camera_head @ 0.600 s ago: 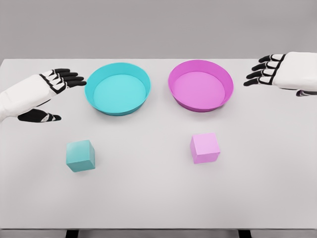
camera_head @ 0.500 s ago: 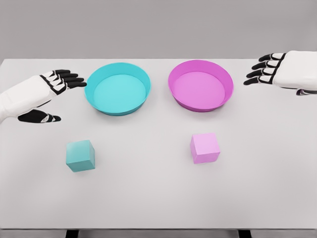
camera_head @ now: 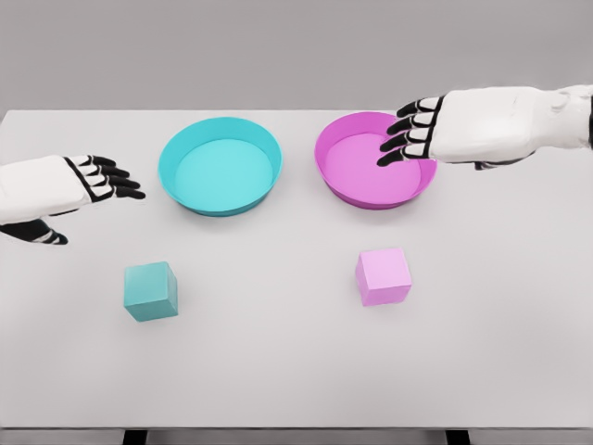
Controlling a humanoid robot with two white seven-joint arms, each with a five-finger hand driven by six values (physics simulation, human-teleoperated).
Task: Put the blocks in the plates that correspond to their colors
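On the white counter [camera_head: 278,371] two round plates sit side by side toward the far edge: a teal plate [camera_head: 220,166] on the left and a magenta plate [camera_head: 374,159] on the right, close together but not touching. Nearer the robot lie two cubes, a teal block [camera_head: 151,291] in front of and a little left of the teal plate, and a pink block [camera_head: 383,275] directly in front of the magenta plate. The right hand [camera_head: 419,130] reaches in from the right with its dark fingers spread and holding nothing, its fingertips over the right part of the magenta plate; the pink block lies well apart from it, nearer the robot. The left hand [camera_head: 85,182] hangs at the left, just beside the teal plate, fingers loose and extended, thumb dropped, empty; the teal block sits nearer the robot and slightly to its right, apart from it.
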